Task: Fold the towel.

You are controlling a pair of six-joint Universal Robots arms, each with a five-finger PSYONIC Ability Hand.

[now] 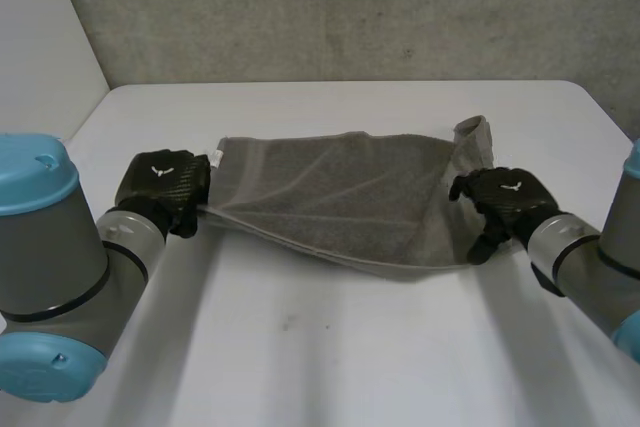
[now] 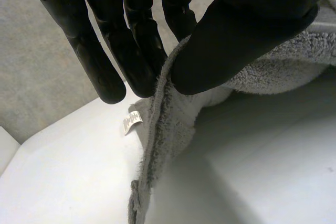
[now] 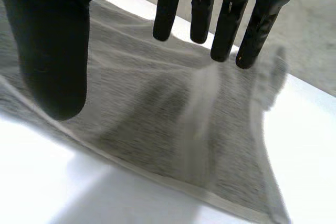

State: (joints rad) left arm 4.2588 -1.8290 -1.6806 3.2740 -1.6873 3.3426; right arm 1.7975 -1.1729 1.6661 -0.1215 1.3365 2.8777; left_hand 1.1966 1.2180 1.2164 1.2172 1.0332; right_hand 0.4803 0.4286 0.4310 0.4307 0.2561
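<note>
The robot's left hand (image 1: 160, 187) is closed on the thick grey terry-cloth towel (image 1: 340, 197). In the left wrist view its thumb (image 2: 236, 40) presses the left short edge of the towel against the fingers (image 2: 134, 56), so this edge is pinched between them, and the cloth hangs down from the pinch to the white table (image 1: 350, 347).

The right hand (image 1: 505, 199) is at the opposite, right edge of the towel. In the right wrist view its fingers (image 3: 228, 19) are straight and stand well apart from the thumb (image 3: 52, 61), with the grey cloth spread beyond them. I cannot tell if this hand touches the towel.

The towel lies stretched across the middle of the table between the two hands, and its far right corner (image 1: 475, 132) stands up a little.

A small white label (image 2: 132, 120) is sewn to the towel near the left hand. It carries some dark print, but this is too small to read.
</note>
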